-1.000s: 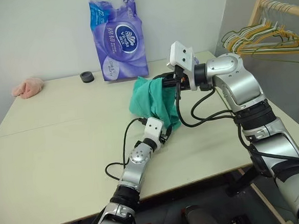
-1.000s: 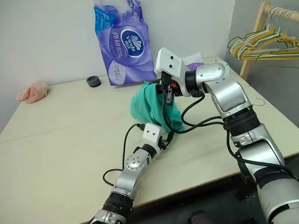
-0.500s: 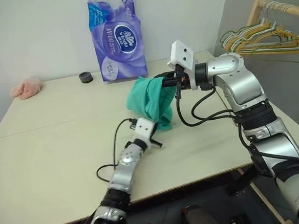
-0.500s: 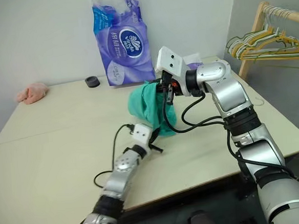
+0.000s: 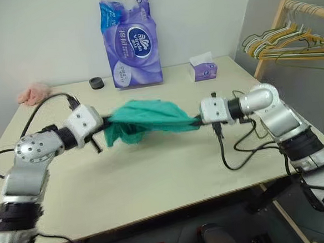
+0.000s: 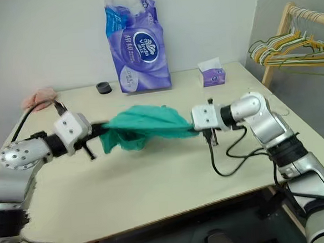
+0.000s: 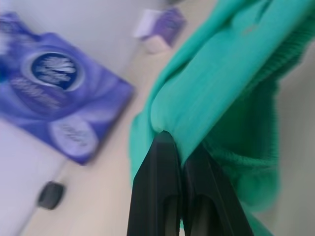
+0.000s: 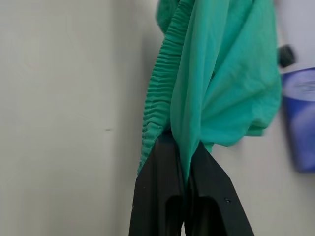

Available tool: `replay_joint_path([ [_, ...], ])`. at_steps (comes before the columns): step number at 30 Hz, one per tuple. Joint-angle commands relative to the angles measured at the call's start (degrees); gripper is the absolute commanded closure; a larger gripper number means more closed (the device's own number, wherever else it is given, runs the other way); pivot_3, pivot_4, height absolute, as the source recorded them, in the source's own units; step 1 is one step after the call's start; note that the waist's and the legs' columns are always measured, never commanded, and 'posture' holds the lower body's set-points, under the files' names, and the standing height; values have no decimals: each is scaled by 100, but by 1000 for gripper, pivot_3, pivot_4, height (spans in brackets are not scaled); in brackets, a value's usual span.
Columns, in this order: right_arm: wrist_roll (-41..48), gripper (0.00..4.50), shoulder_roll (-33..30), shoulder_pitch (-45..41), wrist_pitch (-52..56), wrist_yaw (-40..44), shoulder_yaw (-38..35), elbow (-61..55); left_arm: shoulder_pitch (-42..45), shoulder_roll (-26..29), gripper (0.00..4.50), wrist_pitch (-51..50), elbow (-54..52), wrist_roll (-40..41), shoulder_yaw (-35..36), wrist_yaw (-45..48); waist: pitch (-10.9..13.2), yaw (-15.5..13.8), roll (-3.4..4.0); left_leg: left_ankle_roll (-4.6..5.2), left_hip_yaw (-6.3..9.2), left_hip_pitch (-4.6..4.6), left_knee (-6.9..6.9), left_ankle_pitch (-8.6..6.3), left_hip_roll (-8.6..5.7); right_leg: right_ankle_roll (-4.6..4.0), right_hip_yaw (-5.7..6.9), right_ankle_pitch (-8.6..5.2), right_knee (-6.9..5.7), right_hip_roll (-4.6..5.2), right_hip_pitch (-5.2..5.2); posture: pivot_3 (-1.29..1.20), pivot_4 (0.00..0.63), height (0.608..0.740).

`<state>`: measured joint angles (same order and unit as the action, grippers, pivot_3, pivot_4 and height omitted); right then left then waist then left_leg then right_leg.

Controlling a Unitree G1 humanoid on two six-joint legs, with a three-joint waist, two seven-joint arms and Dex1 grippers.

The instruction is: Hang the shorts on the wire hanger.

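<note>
The shorts were held stretched above the table between the two grippers. One end was pinched by the closed fingers of the left gripper, the other by those of the right gripper. A loose fold sagged near the left gripper.

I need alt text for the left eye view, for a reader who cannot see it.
Two robot grippers, left gripper and right gripper, hold teal shorts stretched between them above a beige table. Behind stand a purple tissue pack, a small tissue box and a hanger rack.
</note>
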<state>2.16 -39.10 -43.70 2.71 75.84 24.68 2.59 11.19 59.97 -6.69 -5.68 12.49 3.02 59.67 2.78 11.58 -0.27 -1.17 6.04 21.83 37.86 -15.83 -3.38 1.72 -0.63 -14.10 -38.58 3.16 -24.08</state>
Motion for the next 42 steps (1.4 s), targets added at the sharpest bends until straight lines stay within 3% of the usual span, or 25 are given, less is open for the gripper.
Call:
replay_joint_path([
  [1, 294, 4500, -478, 145, 342, 717, -87, -565, -305, 674, 4487, -382, -117, 80, 288, 701, 8, -26, 10, 4, -3, -2, 2, -2, -1, 1, -1, -1, -3, 0, 0, -171, 27, 740],
  [5, 918, 4500, -610, 168, 1022, 1030, -257, -808, -17, 942, 4487, -1482, -235, 1112, 618, 1235, 11, -96, 7, 21, 7, -15, 12, -11, 0, 5, 18, -5, -9, -1, 21, -167, 27, 740],
  [9, 1298, 4500, -422, -252, 1558, 946, -545, -287, 940, 824, 4487, -2478, 7, 2041, 739, 1300, 32, -198, -2, 52, -1, -83, 11, -30, -5, 43, 23, -31, 5, -11, 94, -167, 28, 740],
  [14, 1881, 4500, -371, -941, 2233, 1023, -969, -2, 2627, 995, 4487, -2145, 1275, 1607, 615, 1218, 44, -217, -8, 51, -6, -88, 9, -31, -3, 24, 11, -21, 0, -5, 89, -174, 31, 740],
  [19, 2079, 4500, -286, -1862, 2503, 889, -1343, 649, 3417, 1444, 4487, -838, 1942, 443, -108, 1658, 47, -187, -3, 39, -13, -95, 6, -38, -3, 17, -8, -19, 1, -3, 87, -165, 28, 740],
  [26, 2155, 4500, -329, -2568, 2610, 1031, -1478, 1028, 4663, 1238, 4487, 352, 2922, -524, -807, 1955, 45, -195, -5, 40, -21, -91, 9, -39, -6, 22, -13, -23, 1, 0, 83, -173, 19, 740],
  [29, 2070, 4500, -491, -2328, 2598, 1181, -1300, 741, 4384, 1224, 4487, 229, 2794, -402, -886, 2364, 46, -194, -5, 41, -26, -91, 11, -40, -7, 33, -17, -29, -6, 0, 83, -176, 21, 740],
  [34, 1753, 4500, -632, -1634, 2268, 1212, -905, 468, 3191, 1190, 4487, -485, 2136, 177, -773, 2832, 45, -176, -6, 45, -28, -92, 13, -42, -3, 38, -20, -32, -16, 0, 80, -176, 25, 740],
  [42, 1315, 4500, -570, -1360, 1841, 1323, -518, 1040, 2056, 692, 4487, -1270, 1469, 757, -574, 2561, 51, -180, -1, 46, -32, -91, 14, -43, -4, 31, -24, -35, -25, -1, 74, -171, 34, 740],
])
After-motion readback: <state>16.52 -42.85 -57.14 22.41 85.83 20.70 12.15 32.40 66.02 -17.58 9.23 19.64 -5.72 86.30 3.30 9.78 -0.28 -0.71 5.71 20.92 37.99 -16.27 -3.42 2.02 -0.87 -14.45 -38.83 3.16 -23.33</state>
